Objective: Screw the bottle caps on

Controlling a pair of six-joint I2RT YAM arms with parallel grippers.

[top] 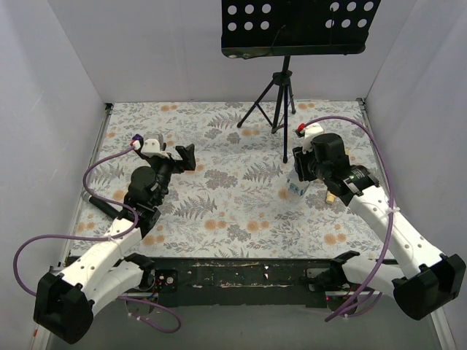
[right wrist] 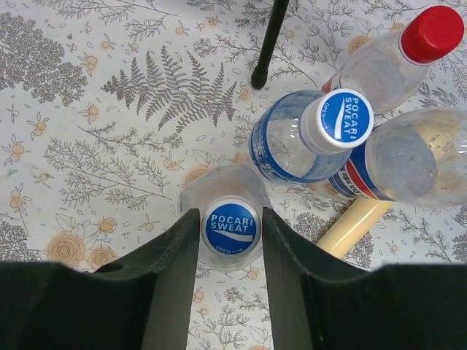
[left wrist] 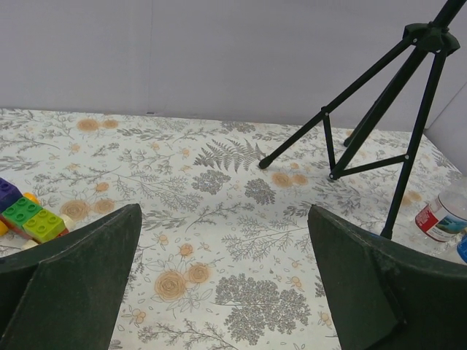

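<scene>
Blue cap [right wrist: 230, 227] sits between the fingers of the opening, slanted right end effector [right wrist: 230, 217]; left end effector [left wrist: 224, 215] gapes wide, aimed forward

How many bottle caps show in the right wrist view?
3: one blue Pocari Sweat cap inside the right gripper, a second blue cap just beyond, a red cap top right. Others may be hidden.

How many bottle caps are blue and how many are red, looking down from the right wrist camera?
Blue bottle caps: 2
Red bottle caps: 1
Total: 3
</scene>
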